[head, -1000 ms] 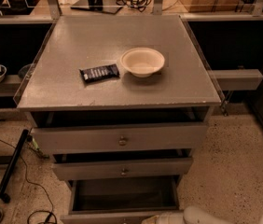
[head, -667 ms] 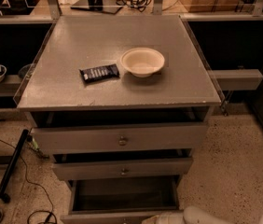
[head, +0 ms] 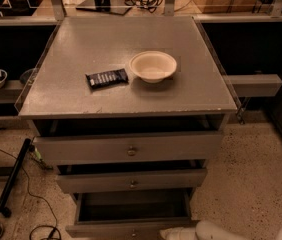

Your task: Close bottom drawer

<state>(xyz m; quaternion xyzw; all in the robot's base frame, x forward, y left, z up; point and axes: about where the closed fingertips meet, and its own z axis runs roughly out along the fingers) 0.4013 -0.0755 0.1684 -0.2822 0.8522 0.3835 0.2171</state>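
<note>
bottom drawer (head: 131, 211) pulled out; gripper (head: 179, 232) just beside front's rt end; open/closed: can't tell.

Little seems changed; the pincer (head: 177, 233), low beside the bottom drawer (head: 131, 209), looks unmoved.

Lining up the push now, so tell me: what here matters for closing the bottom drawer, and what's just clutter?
For the job:
- bottom drawer, pulled open, lowest tier
- gripper, low at the bottom edge, by the drawer front's right end

Lying about:
- white bowl on the cabinet top
- dark snack bar beside it
- top drawer and middle drawer, each slightly open
</note>
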